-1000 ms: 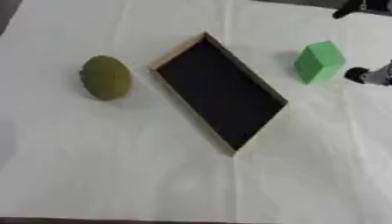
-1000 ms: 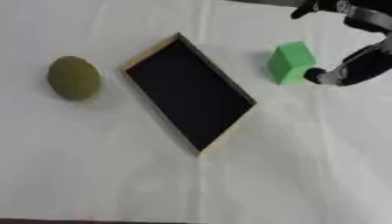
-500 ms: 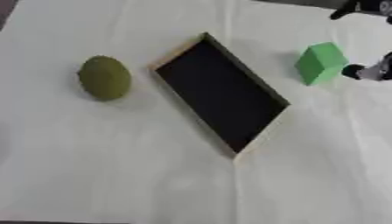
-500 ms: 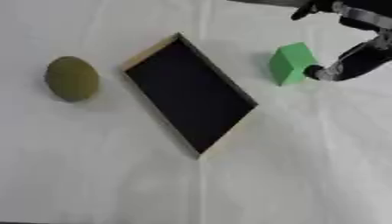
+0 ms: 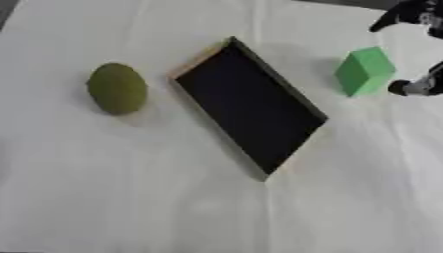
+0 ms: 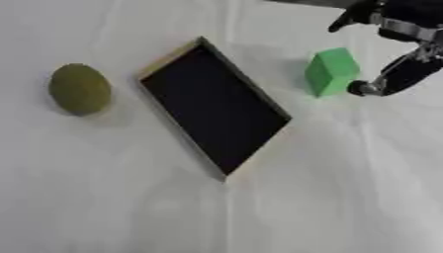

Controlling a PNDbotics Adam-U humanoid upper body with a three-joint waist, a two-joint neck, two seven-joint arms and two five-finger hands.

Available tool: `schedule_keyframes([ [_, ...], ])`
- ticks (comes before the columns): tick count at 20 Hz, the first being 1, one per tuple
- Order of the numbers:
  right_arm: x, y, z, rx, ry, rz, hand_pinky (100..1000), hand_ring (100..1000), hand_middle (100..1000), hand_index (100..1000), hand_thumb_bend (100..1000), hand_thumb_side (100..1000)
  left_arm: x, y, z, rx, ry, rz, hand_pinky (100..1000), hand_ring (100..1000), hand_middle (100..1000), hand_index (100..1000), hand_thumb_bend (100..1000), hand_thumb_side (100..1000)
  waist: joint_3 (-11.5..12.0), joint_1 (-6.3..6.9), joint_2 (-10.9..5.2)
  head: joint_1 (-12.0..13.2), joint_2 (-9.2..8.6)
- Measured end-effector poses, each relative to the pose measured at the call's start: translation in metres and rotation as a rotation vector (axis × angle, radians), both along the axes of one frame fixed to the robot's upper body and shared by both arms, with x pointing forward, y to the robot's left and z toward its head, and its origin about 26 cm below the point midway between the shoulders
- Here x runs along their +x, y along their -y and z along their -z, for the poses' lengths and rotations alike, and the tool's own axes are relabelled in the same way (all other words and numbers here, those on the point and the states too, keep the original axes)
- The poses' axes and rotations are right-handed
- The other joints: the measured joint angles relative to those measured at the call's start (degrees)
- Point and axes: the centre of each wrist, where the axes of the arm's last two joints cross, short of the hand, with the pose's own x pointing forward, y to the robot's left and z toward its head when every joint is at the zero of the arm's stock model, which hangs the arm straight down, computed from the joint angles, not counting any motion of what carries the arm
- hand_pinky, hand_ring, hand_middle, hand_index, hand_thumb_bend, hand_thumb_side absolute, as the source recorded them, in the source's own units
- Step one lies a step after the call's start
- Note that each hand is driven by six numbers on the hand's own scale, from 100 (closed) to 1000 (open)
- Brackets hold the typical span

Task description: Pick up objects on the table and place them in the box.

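Right eye view: box [image 6: 216, 111] sits empty mid-surface [image 6: 104, 197], nothing placed yet. Green block [image 6: 332, 70] far right, olive oval object [image 6: 79, 89] left. Right hand [image 6: 396, 43] spread around the block's right side, holding nothing. Both picks left.

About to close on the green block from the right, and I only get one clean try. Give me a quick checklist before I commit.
1. Green block free on the table, nothing stacked on it: ok.
2. Right hand beside the block's right side, fingers spread either side: ok.
3. Contact between hand and block: cannot tell.
4. Box open and empty: ok.
5. Path from block to box unobstructed: ok.
6. Olive oval object clear of the path, left of the box: ok.
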Motion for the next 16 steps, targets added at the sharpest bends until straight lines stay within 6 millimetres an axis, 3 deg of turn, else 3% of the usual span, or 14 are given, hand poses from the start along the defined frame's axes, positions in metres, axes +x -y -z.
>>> schedule_keyframes([
  [16, 0.020, 0.016, 0.011, -0.062, -0.014, 0.083, 876, 914, 872, 896, 503, 138, 0.001, 0.001, -0.002, -0.001, 0.000, 0.011, 836, 826, 779, 869, 185, 814, 1.35, -0.37, 1.21, -0.90, -0.53],
])
